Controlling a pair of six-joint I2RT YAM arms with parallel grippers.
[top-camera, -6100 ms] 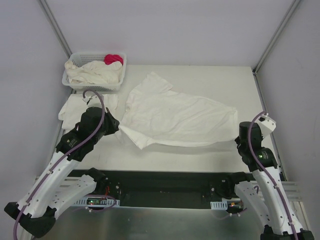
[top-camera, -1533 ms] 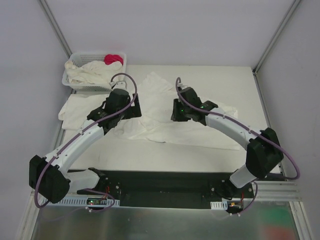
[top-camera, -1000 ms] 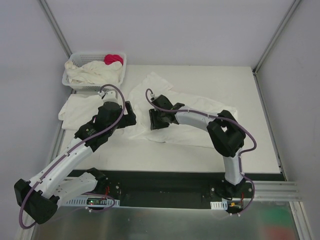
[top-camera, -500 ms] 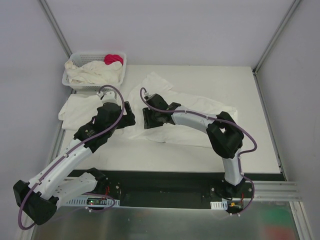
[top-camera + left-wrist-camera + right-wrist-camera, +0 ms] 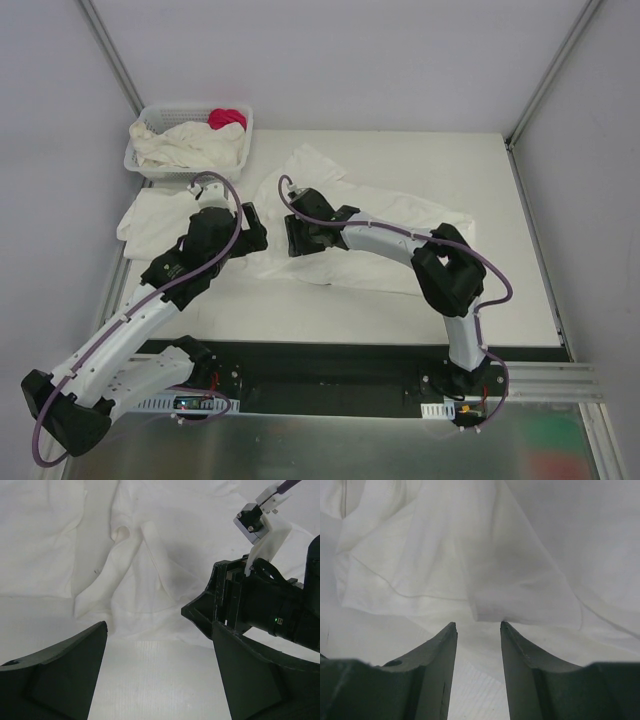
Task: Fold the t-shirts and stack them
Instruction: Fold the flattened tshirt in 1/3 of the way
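A white t-shirt (image 5: 330,190) lies crumpled across the middle of the table, its near-left hem bunched into folds (image 5: 150,545). My left gripper (image 5: 258,232) hovers at the shirt's left edge, open wide over bare table (image 5: 157,645), holding nothing. My right gripper (image 5: 292,236) faces it from the right, low over the same hem. Its fingers (image 5: 445,655) stand apart with table surface between them, and a raised fold of the shirt (image 5: 520,575) lies just past the tips (image 5: 477,626). A second t-shirt (image 5: 150,212) lies flat at the left edge.
A white lattice basket (image 5: 135,160) at the back left holds more white cloth (image 5: 185,145) and a small pink-red cloth (image 5: 227,118). My right gripper's black body (image 5: 250,605) fills the right of the left wrist view, close to the left gripper's finger.
The right gripper has moved far to the left and down to the shirt's hem. The left gripper has drawn back slightly toward the left and has opened.
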